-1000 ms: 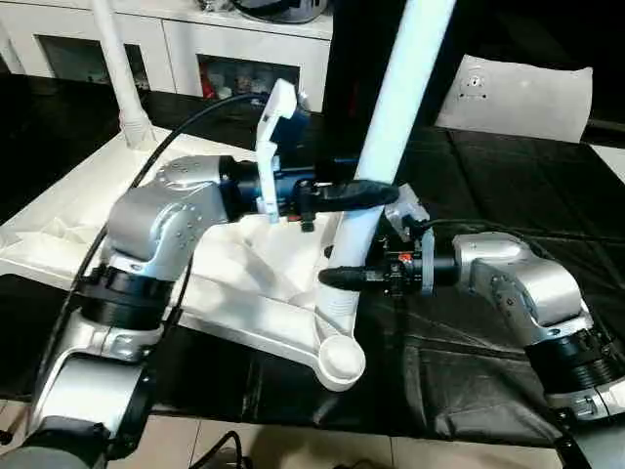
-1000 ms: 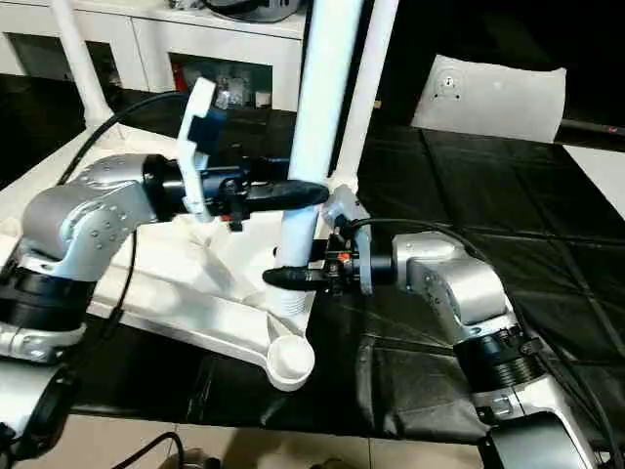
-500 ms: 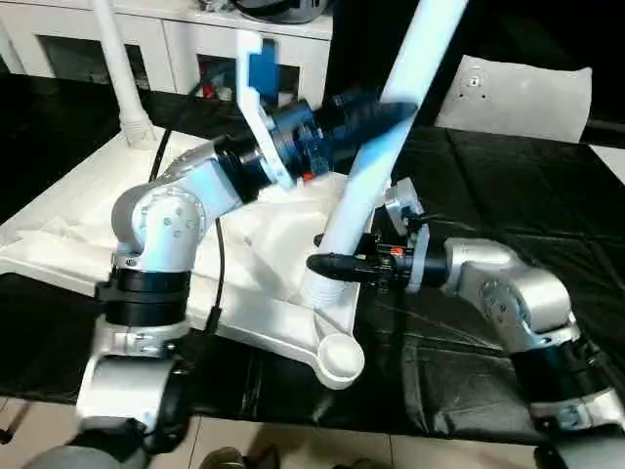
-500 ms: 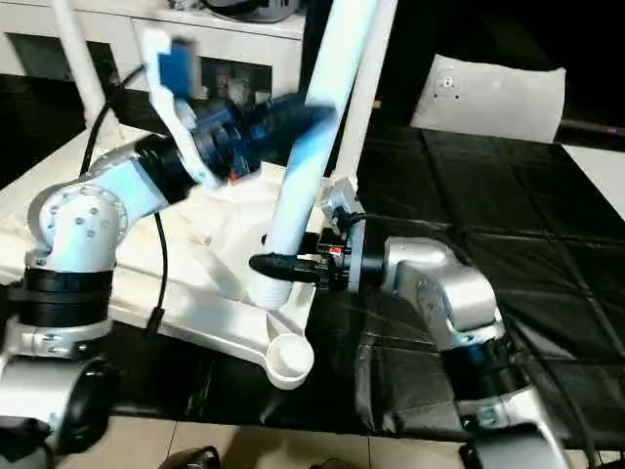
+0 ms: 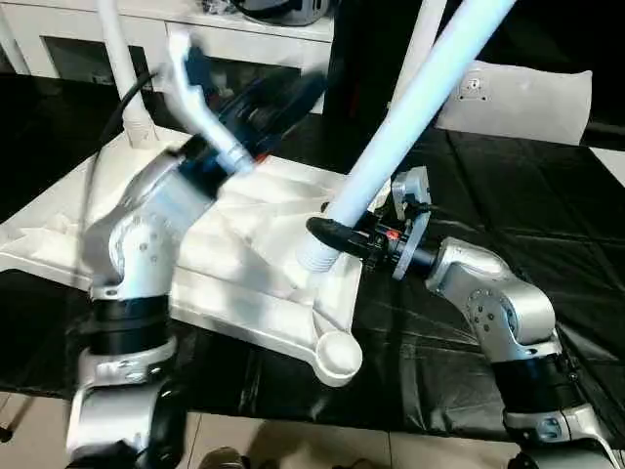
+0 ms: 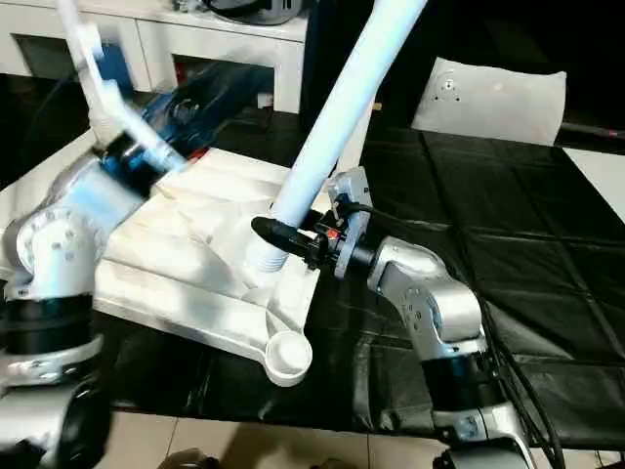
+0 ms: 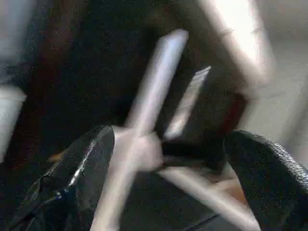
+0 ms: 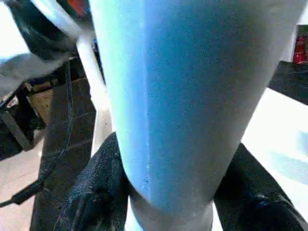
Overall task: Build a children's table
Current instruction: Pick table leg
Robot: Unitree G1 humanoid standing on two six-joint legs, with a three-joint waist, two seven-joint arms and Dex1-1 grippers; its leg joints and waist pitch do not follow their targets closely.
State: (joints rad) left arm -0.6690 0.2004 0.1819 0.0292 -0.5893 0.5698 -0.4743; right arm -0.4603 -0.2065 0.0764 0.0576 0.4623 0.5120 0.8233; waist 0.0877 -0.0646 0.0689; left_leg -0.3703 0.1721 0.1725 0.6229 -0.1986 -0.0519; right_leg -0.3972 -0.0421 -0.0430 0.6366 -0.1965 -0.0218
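The white plastic rectangular tabletop (image 5: 244,264) lies ribbed underside up on the black-covered bench (image 5: 508,186), and it's my landmark here. At its far left corner a white tapered tube leg (image 5: 122,68) stands upright in its socket. Over the tabletop's middle the left gripper (image 5: 264,98) is raised and blurred; its black fingers (image 7: 82,168) are spread wide with nothing between them. At the tabletop's right edge the right gripper (image 5: 332,234) has its fingers (image 8: 101,187) clamped around the low end of another long white tube leg (image 5: 410,107), which leans up and away to the right. The round empty corner socket (image 5: 337,357) sits at the near corner, just below that leg's foot.
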